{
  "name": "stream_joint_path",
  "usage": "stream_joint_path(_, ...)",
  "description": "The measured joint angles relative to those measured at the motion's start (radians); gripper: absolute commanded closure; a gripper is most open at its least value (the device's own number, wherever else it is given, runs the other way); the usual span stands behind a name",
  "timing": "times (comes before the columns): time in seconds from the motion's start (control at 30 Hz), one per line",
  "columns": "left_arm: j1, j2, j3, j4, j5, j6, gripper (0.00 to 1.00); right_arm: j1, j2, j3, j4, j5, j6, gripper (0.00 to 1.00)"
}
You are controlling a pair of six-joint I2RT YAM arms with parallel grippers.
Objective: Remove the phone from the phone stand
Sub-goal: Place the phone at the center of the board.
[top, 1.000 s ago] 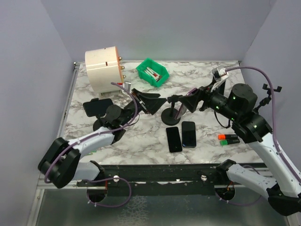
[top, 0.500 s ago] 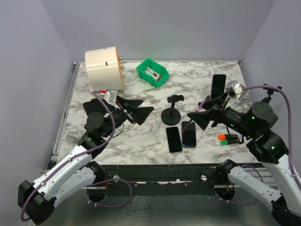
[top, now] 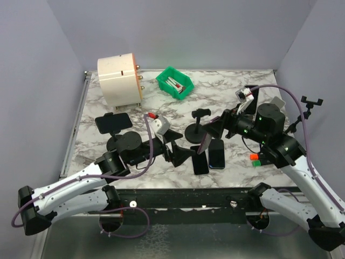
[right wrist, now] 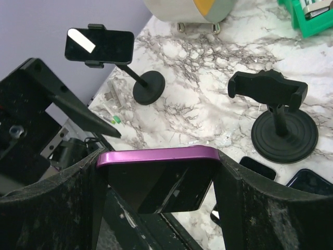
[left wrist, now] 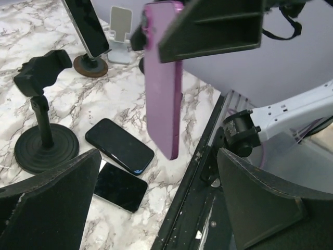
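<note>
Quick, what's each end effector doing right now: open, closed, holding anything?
Left end effector: open, holding nothing.
Right end effector: closed on the purple phone.

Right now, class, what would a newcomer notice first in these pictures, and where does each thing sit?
The purple phone stands out: the right pincer holds it in the air over the near part of the table, close to an empty black stand. The left pincer gapes open, facing it. Two dark phones lie flat on the marble just below, and at the far left sits a clamped phone.
</note>
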Motion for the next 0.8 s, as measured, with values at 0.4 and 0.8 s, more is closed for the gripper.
stream_joint_path(0.4, -0.141, 0.241, 0.201, -0.056, -0.165, 0.154, 0.11, 0.0, 0.077, 0.053, 0.008, 0.002, 0.076, 1.0)
stream_joint_path(0.8, -0.177, 0.305, 0.237, -0.083, -0.302, 0.233, 0.49, 0.0, 0.077, 0.056, 0.008, 0.006, 0.097, 1.0)
